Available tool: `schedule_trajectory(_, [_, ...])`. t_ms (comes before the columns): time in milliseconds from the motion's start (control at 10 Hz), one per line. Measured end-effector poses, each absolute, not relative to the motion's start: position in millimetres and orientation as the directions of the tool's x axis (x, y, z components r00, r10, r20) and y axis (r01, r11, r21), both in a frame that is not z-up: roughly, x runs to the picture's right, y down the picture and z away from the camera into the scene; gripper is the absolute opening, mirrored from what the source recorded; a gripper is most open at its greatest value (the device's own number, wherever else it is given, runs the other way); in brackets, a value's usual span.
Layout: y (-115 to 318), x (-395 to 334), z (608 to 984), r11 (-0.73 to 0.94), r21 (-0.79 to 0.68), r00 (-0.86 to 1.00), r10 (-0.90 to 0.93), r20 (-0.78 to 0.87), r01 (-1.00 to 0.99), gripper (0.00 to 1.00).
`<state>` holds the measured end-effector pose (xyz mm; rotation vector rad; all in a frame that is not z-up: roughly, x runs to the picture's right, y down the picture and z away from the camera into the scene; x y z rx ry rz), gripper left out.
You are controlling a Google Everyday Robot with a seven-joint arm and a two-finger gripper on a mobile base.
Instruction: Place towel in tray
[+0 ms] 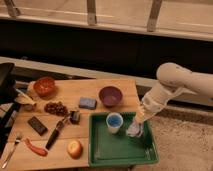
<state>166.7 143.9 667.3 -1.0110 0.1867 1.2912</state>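
Note:
A green tray sits at the front right of the wooden table. A pale grey-white towel hangs bunched at the tray's right side, its lower end touching or nearly touching the tray floor. My gripper is right above the towel, at the end of the white arm that reaches in from the right. A blue cup stands in the tray just left of the towel.
On the table are a purple bowl, a blue sponge, an orange bowl, grapes, an apple, a black-handled tool, a dark bar, a red item and a fork.

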Motion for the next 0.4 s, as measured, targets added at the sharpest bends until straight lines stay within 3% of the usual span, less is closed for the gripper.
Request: schedule_trajectory(400, [146.6,166.6,671.0,-0.084,-0.531,0.327,0.703,-0.631,-0.843,0.32])
